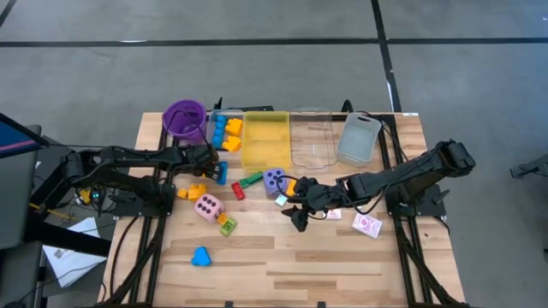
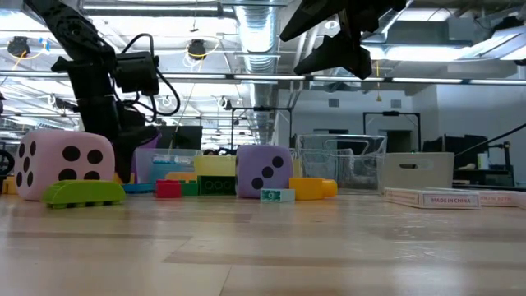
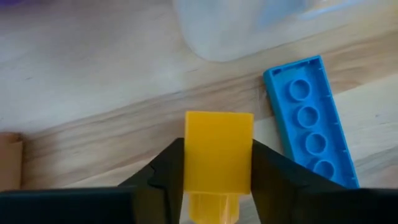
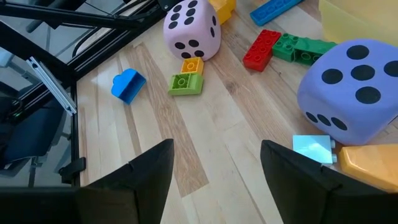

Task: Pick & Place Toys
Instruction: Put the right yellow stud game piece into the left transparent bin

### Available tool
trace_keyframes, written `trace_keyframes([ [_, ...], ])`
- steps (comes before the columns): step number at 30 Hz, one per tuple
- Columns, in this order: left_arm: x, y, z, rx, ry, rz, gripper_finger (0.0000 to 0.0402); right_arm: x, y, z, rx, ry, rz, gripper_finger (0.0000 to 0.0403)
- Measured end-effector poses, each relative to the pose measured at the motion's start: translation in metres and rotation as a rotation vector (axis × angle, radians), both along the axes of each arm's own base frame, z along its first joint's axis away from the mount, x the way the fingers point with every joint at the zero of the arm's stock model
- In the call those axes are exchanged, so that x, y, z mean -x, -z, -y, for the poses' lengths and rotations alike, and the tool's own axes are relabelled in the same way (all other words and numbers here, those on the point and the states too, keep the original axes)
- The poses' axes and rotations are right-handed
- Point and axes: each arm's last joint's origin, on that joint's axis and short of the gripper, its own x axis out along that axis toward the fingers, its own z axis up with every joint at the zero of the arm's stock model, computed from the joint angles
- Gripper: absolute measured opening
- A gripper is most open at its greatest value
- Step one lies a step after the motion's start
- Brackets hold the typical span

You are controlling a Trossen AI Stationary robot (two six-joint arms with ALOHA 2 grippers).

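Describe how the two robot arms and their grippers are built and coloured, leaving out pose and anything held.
Both arms are dark, near-black and jointed, made of slim tubular links with bulkier joint housings. Black cables run along them and trail down to black frame rails at the table edges. The left gripper ends in two flat, matte black fingers with angled inner faces. The right gripper has the same two broad black fingers. No markings are readable on either.
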Motion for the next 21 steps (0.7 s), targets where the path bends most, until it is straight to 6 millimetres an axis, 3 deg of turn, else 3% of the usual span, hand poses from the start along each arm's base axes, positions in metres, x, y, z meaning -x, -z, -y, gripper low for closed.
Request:
trace_keyframes([
  [9, -0.001, -0.004, 0.006, 0.172, 0.101, 0.108, 0.0136, 0.0, 0.0, 0.0, 0.0, 0.0, 0.0, 0.0235],
  [14, 0.0, -0.015, 0.012, 0.253, 0.159, 0.225, 0.012, 0.0, 0.0, 0.0, 0.0, 0.0, 0.0, 0.0235],
  [21, 0.001, -0.043, 0.014, 0.185, 0.235, 0.457, 0.0128, 0.0, 0.0, 0.0, 0.0, 0.0, 0.0, 0.0235],
])
